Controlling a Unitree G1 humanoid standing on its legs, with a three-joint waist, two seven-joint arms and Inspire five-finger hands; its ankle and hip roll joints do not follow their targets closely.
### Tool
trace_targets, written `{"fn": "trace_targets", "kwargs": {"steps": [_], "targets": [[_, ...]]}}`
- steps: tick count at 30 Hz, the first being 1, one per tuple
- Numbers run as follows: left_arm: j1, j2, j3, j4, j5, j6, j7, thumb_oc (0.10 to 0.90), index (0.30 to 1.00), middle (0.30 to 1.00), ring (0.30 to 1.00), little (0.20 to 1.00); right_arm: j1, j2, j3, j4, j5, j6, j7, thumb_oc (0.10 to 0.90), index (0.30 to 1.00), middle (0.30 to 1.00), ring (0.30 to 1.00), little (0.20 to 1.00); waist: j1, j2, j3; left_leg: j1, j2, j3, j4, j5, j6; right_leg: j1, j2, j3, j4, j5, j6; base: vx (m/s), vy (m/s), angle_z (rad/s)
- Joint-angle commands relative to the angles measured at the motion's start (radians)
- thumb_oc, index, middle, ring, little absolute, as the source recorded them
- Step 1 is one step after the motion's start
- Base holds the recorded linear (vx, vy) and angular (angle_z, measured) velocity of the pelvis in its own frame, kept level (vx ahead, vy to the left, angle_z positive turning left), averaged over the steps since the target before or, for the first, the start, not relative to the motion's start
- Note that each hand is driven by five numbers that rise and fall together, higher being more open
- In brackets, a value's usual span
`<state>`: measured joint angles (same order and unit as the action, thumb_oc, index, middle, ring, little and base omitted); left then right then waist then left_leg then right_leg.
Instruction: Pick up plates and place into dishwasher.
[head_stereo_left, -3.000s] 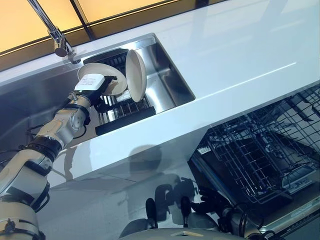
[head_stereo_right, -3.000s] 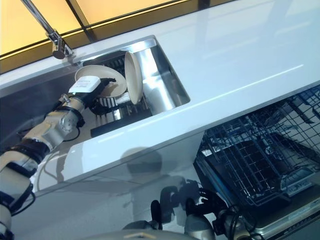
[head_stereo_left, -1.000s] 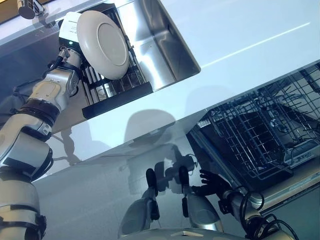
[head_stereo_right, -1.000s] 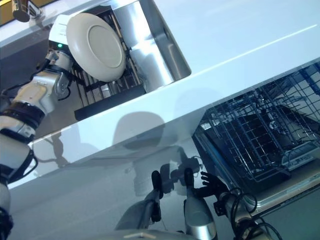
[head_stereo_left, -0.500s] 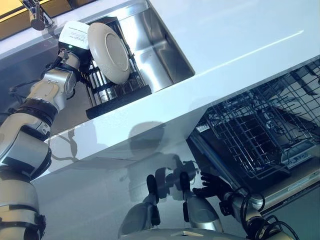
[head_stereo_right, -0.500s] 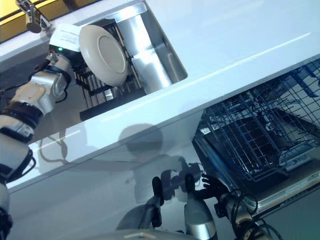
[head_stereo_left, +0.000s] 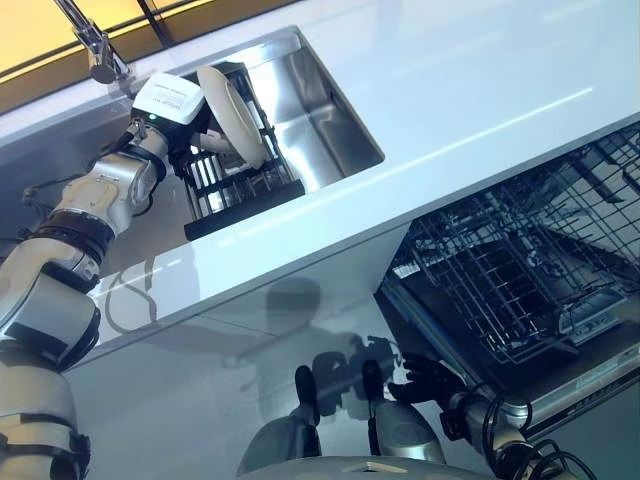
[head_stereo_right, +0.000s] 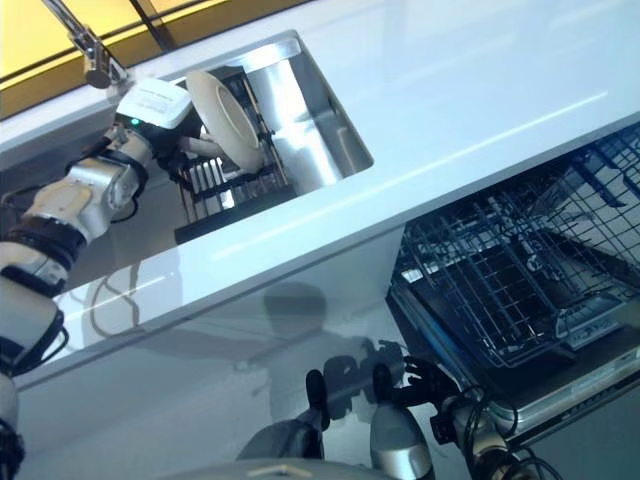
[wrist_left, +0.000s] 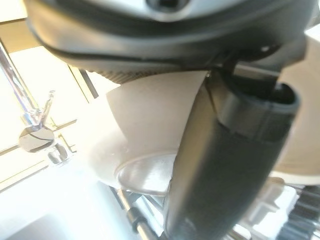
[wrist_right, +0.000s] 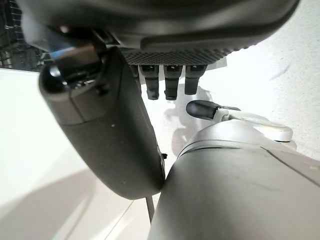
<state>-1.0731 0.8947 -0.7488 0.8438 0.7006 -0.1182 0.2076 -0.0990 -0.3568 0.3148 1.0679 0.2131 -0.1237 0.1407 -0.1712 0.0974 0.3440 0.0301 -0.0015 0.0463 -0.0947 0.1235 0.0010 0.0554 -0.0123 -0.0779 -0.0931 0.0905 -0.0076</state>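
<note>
At the bottom of the frame, right of centre, we see the right hand (head_stereo_left: 428, 380) low beside the dishwasher, its fingers loose and spread, holding nothing. Just above it, at the right edge, the dishwasher's wire basket (head_stereo_left: 500, 290) stands pulled out below the table (head_stereo_left: 470, 90). The white table runs across the middle of the frame, and the steel sink (head_stereo_left: 325, 110) is sunk into it at upper left. A black rack (head_stereo_left: 240, 190) sits in the sink. Over the rack the left hand (head_stereo_left: 200, 140) grips the plate (head_stereo_left: 232, 115), thumb pressed across it. The plate stands on edge, tilted. We cannot tell whether its lower rim touches the rack. The tap (head_stereo_left: 95, 50) rises in the top left corner.
</note>
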Motion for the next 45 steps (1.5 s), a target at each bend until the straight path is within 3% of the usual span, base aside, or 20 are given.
{"fn": "trace_targets", "kwargs": {"steps": [1,12,31,45], "targets": [[-0.051,0.086,0.048,0.027,-0.021,0.01,0.022,0.1,0.3,0.3,0.3,0.2,0.106,0.001,-0.017,-0.002,-0.013,-0.004,0.018,0.8,0.9,0.9,0.9,0.9,-0.003,0.027,-0.14,0.085,-0.096,0.04,0.007,-0.216,0.045,0.049,0.047,0.067,0.006,-0.133,0.04,0.03,-0.013,0.01],[-0.028,0.1,0.054,-0.013,-0.009,-0.003,-0.01,0.1,0.3,0.3,0.3,0.2,0.127,0.012,-0.023,0.013,-0.018,-0.006,0.015,0.8,0.9,0.9,0.9,0.9,-0.001,0.032,-0.166,0.116,-0.095,0.035,0.007,-0.227,0.046,0.08,0.049,0.065,0.006,-0.145,0.04,0.01,-0.011,0.0],[-0.106,0.139,0.005,-0.044,-0.026,-0.033,-0.034,0.1,0.3,0.3,0.3,0.2,0.139,0.025,-0.019,0.049,0.008,-0.018,0.011,0.8,0.9,0.9,0.9,0.9,-0.002,0.042,-0.204,0.148,-0.095,0.034,0.007,-0.239,0.048,0.112,0.053,0.062,0.006,-0.157,0.044,0.0,-0.002,0.0],[-0.121,0.134,0.021,-0.029,-0.109,-0.038,0.013,0.1,0.3,0.3,0.3,0.2,0.153,0.036,-0.019,0.055,0.021,-0.027,0.005,0.8,0.9,0.9,0.9,0.9,-0.011,0.041,-0.22,0.157,-0.092,0.043,0.007,-0.246,0.05,0.117,0.058,0.074,0.006,-0.157,0.047,0.0,-0.003,-0.01]]}}
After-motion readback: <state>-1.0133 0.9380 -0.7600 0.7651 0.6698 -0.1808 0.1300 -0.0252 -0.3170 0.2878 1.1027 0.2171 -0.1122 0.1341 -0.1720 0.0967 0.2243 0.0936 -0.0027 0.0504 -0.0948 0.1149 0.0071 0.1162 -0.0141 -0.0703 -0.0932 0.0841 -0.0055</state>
